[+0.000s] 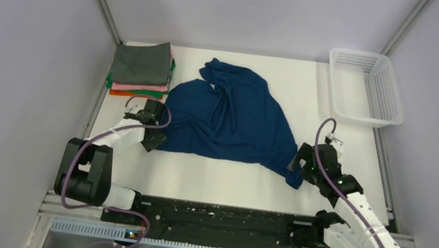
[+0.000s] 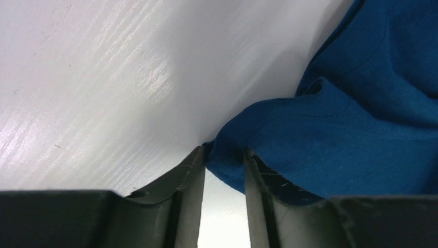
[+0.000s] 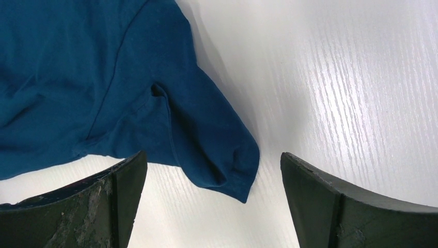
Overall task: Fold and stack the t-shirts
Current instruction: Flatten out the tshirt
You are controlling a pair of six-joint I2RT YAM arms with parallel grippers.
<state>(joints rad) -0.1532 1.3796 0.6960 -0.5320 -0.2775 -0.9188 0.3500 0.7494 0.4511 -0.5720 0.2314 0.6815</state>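
Note:
A large navy blue t-shirt [image 1: 231,116] lies crumpled and spread in the middle of the white table. My left gripper [image 1: 156,136] is down at its left edge. In the left wrist view the jaws [image 2: 224,152] stand narrowed, a gap still showing between them, with the shirt's hem [image 2: 227,165] bunched between the tips. My right gripper [image 1: 297,164] hovers at the shirt's lower right corner. It is wide open [image 3: 213,157], and a sleeve end [image 3: 222,165] lies on the table between its fingers, untouched. Folded t-shirts [image 1: 141,69] are stacked at the back left, grey on top, then pink, green and orange.
A white plastic mesh basket [image 1: 366,85] stands at the back right corner. Grey walls with metal posts close in the table on the left, back and right. A black rail with the arm bases [image 1: 211,219] runs along the near edge.

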